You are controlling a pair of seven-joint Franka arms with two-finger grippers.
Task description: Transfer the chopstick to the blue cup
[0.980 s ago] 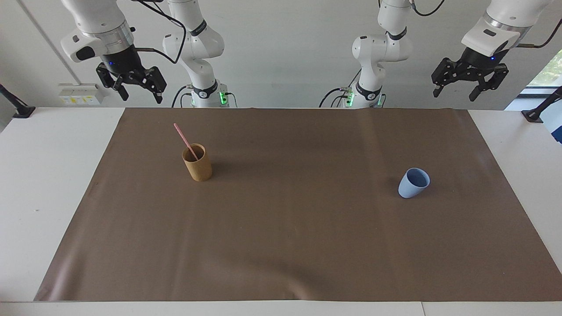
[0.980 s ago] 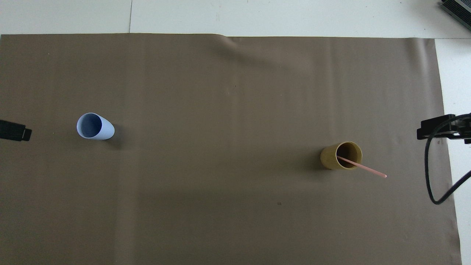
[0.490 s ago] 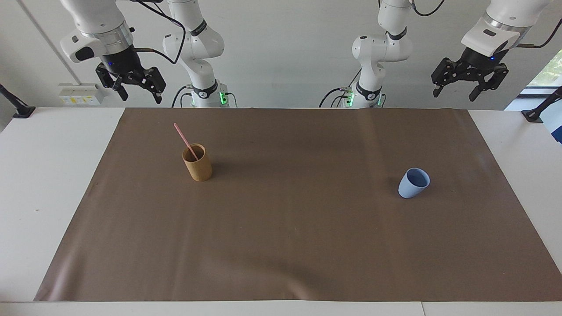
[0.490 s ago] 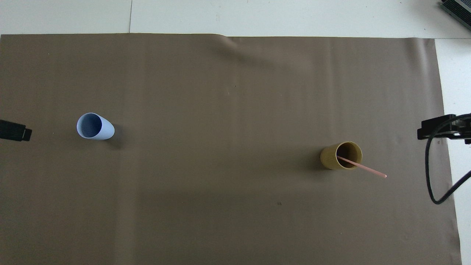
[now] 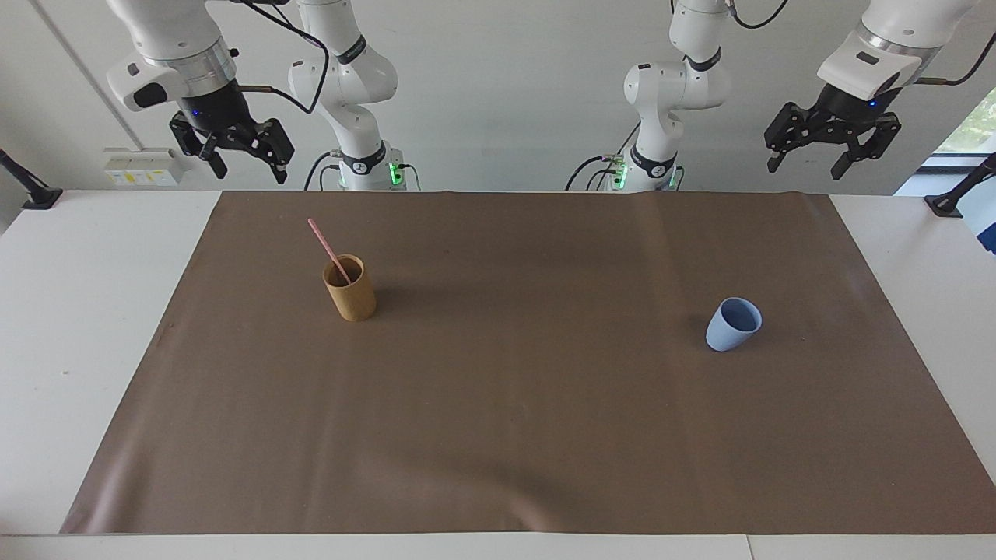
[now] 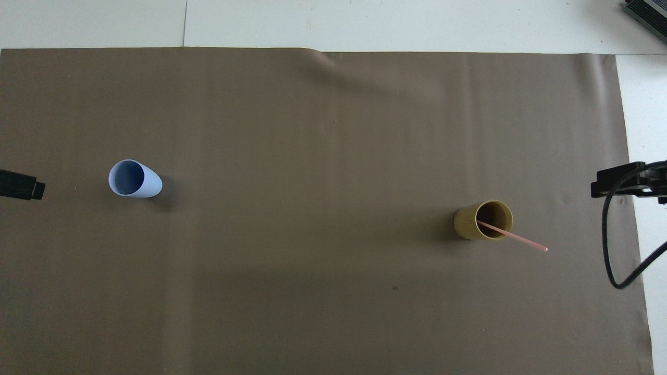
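Observation:
A thin pale pink chopstick (image 5: 325, 245) (image 6: 519, 241) leans in a tan-brown cylindrical cup (image 5: 350, 292) (image 6: 470, 223) toward the right arm's end of the table. Its upper end sticks out over the rim. The light-blue cup (image 5: 731, 327) (image 6: 136, 180) stands upright toward the left arm's end, with nothing showing inside it. My right gripper (image 5: 250, 169) (image 6: 620, 183) hangs open and high over the mat's edge by the robots, apart from the tan cup. High over the mat's corner at the blue cup's end, my left gripper (image 5: 806, 167) (image 6: 22, 185) is also open and holds nothing.
A brown mat (image 5: 545, 435) (image 6: 323, 156) covers most of the white table (image 5: 70, 327). A black cable (image 6: 617, 250) loops down from the right arm over the mat's edge. The two cups stand far apart.
Both grippers have stayed still. The cups and the chopstick have not moved.

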